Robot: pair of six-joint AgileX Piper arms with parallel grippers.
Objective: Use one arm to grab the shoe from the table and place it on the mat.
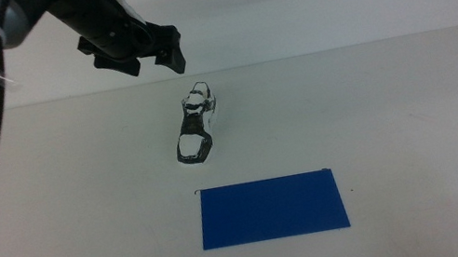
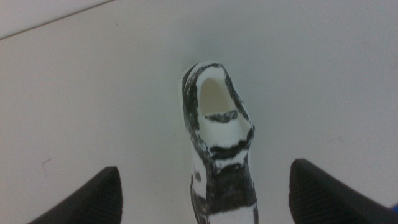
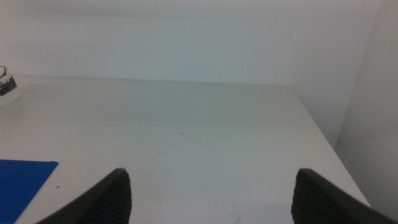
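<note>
Left end effector (image 1: pixel 147 56) released, poised above shoe's (image 1: pixel 196 124) heel | shoe clear of mat (image 1: pixel 271 208) on worktop (image 1: pixel 397 118) | right end effector (image 3: pixel 211 193) released, off to the right

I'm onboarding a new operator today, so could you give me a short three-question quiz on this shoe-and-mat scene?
1. True or false: the shoe already lies on the mat.
2. Which gripper hangs above the shoe: A) left gripper B) right gripper?
3. Fill in: the left gripper's jaws stand ____.

Key: 1. False; the shoe rests on the table, apart from the mat. 2. A; the right gripper waits off to the side. 3. Open, with the shoe between them in the left wrist view.
</note>
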